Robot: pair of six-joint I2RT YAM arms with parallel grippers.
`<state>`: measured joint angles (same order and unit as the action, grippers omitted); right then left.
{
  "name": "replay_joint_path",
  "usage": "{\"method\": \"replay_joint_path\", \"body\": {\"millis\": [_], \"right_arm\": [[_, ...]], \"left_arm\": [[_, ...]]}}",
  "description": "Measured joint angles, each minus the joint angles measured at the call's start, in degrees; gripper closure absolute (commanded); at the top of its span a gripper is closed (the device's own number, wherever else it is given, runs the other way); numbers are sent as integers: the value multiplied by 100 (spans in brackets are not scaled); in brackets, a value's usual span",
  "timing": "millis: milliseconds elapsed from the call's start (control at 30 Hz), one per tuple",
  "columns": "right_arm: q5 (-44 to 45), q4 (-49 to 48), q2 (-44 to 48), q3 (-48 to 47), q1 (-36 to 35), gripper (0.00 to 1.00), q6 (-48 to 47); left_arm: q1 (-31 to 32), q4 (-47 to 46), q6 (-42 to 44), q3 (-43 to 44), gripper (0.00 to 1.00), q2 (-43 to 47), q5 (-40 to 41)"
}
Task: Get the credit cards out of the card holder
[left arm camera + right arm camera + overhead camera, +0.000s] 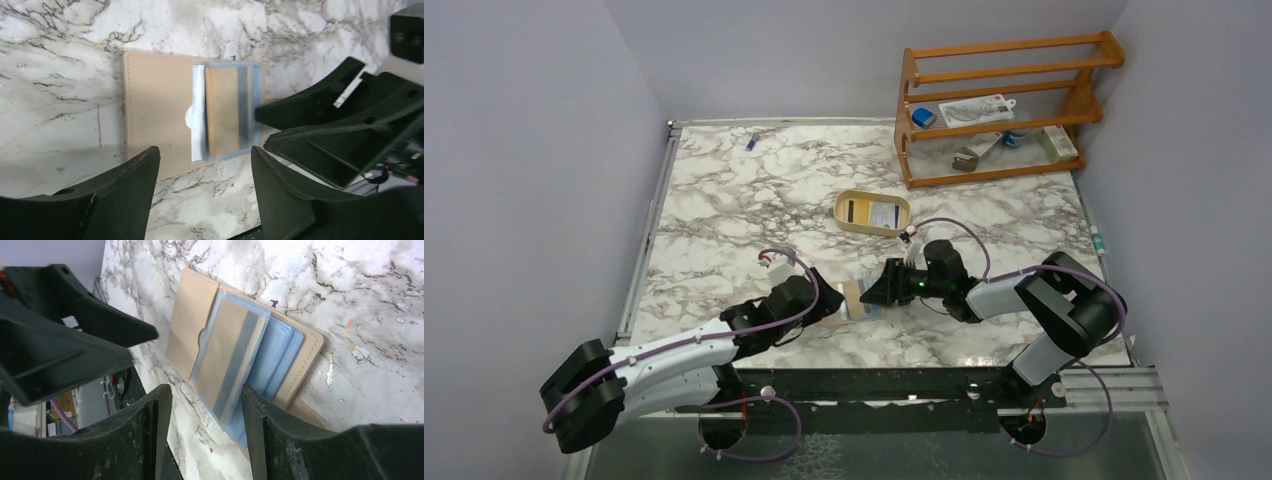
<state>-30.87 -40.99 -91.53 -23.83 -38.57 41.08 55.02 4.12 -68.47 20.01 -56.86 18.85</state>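
Now | marble table (724,200) | lilac walls (524,150) | card holder (856,300) open | rack (909,120) far-right

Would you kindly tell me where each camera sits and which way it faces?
Top external: high behind the arm bases, looking down over the marble table; both arms, left gripper and right gripper flanking the tan leather-like card holder.
Left wrist: on the left arm, facing down at the holder; own fingers below, right gripper at right.
Right wrist: on the right arm, facing the holder from the opposite side; own fingers below, left gripper at left.
Shared: both wrist views show the tan grey-striped card.
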Motion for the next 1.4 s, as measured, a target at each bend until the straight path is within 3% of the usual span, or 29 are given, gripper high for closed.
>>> {"method": "replay_joint_path", "body": {"millis": [167, 433, 567, 900, 1100, 1400], "right_arm": [[-42, -127, -164, 0, -9, 42, 24], [-55, -144, -177, 0, -31, 42, 31], [-55, -142, -179, 0, -39, 42, 31], [-55, -138, -179, -4, -39, 42, 24], [-59, -138, -186, -26, -44, 42, 24], [-63, -133, -195, -26, -48, 42, 17]], "left_arm": [[-59, 205, 109, -31, 31, 588, 142], [-192, 927, 125, -70, 32, 396, 369], [-374, 837, 120, -269, 36, 400, 409], [-894, -1008, 164, -1355, 51, 852, 264], [-1272, -2229, 262, -1443, 65, -57, -302], [-1364, -3097, 302, -1497, 69, -640, -651]]}}
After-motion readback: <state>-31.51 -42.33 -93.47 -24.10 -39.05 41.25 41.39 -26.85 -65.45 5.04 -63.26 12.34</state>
